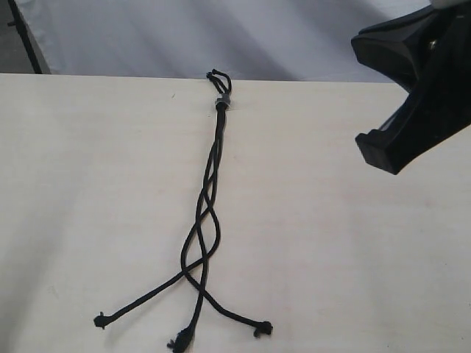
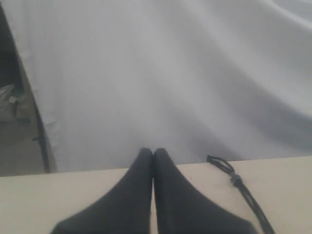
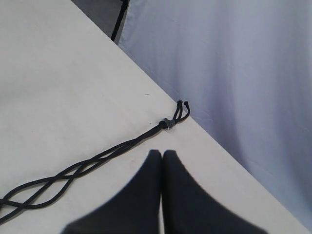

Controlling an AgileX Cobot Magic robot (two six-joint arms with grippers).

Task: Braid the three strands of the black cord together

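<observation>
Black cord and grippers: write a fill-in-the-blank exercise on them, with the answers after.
1. The black cord splits into ____ strands, which cross loosely partway along.
2. A ____ band binds it next to the loop.
3. The left gripper and the right gripper are both ____, holding nothing.
Answers: three; grey; shut.

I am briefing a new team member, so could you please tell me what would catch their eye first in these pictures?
The black cord lies down the middle of the pale table, loosely crossed midway, its three strands fanning into frayed ends. Its knotted loop with a grey band sits at the table's far edge. The right gripper, shut and empty, hangs above the right side, clear of the cord.
</observation>
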